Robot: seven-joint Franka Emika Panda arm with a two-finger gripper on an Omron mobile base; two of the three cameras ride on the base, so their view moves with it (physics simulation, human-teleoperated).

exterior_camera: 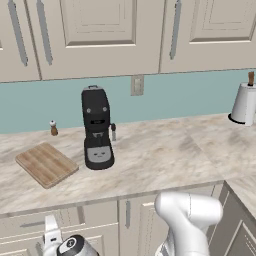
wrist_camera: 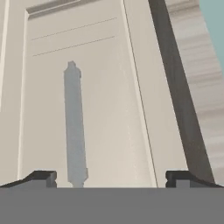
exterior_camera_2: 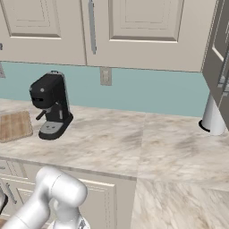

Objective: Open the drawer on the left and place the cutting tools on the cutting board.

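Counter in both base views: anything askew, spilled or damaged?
Nothing stands out. The cutting board lies flat on the counter, bare, at an angle to the edge, left of the upright coffee machine. No spills. The drawer is shut; the open pincer faces its handle.

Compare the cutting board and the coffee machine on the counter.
The cutting board is flat, light-brown wood; the coffee machine is black. The board lies low on the counter; the machine stands upright, much taller. The board sits left of the machine. Both rest on the counter.
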